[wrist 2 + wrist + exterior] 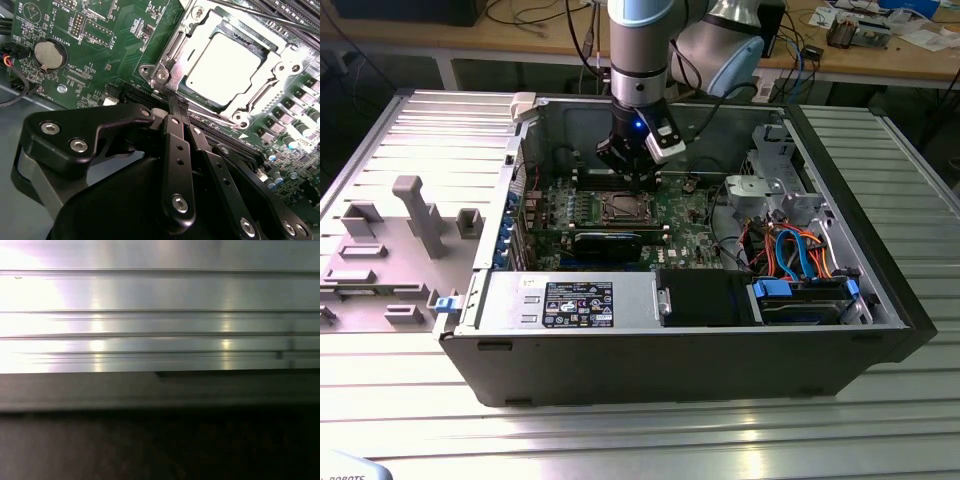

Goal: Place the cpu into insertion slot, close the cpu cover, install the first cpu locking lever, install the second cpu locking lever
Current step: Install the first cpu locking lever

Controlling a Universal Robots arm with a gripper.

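The cpu (225, 65) lies flat in the insertion slot (623, 208) on the green board, its dull silver top showing through the window of the cpu cover (274, 67). The cover lies down over the chip. A thin metal lever rod (260, 15) runs past the far side of the socket. My gripper (178, 104) is shut, its black fingers pressed together with nothing between them. Their tips are just short of the socket's corner screw (161, 75). In the exterior view the gripper (632, 178) hangs low inside the open computer case, right over the socket's back edge.
A long black card (608, 243) sits in front of the socket, and a coin battery (50, 53) lies on the board. A drive cage with blue and orange cables (800, 250) fills the case's right side. A grey fixture tray (400, 230) is outside on the ribbed metal table (160, 315).
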